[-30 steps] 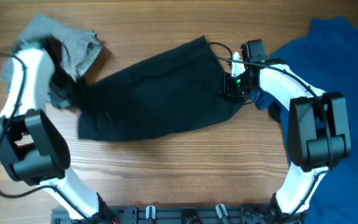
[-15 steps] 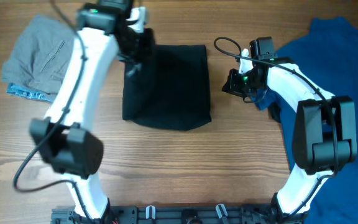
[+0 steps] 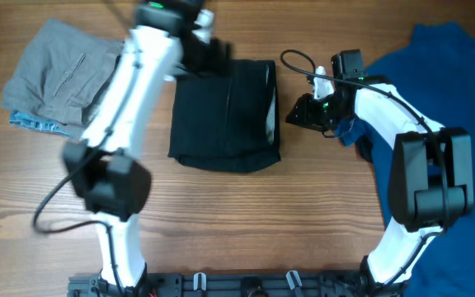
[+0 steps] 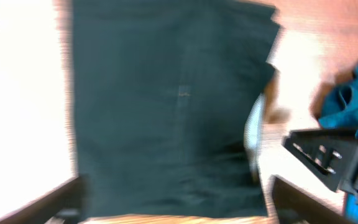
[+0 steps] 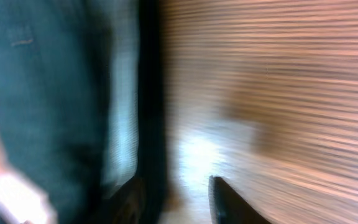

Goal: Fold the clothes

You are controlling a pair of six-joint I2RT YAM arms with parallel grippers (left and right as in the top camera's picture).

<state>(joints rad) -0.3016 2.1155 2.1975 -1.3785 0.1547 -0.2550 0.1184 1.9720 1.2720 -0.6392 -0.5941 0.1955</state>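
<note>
The black shorts (image 3: 221,115) lie folded into a rectangle on the table, their pale waistband (image 3: 270,115) along the right edge. My left gripper (image 3: 213,59) hovers at the shorts' far edge. In the left wrist view it (image 4: 176,211) stands wide open over the black shorts (image 4: 166,106), holding nothing. My right gripper (image 3: 292,115) sits just right of the waistband. The blurred right wrist view shows it (image 5: 179,202) open, with bare wood between its fingers and the shorts (image 5: 48,99) to its left. A grey garment (image 3: 56,82) lies far left, a bright blue T-shirt (image 3: 456,91) far right.
The wooden table (image 3: 246,223) is bare in front of the shorts. A black cable (image 3: 299,66) loops from the right wrist. Both arm bases stand at the near edge, on either side of the middle.
The left arm swung from the far left across the table, carrying the shorts' left end over into a fold, then opened. The right gripper let go of the shorts' right edge and opened.
</note>
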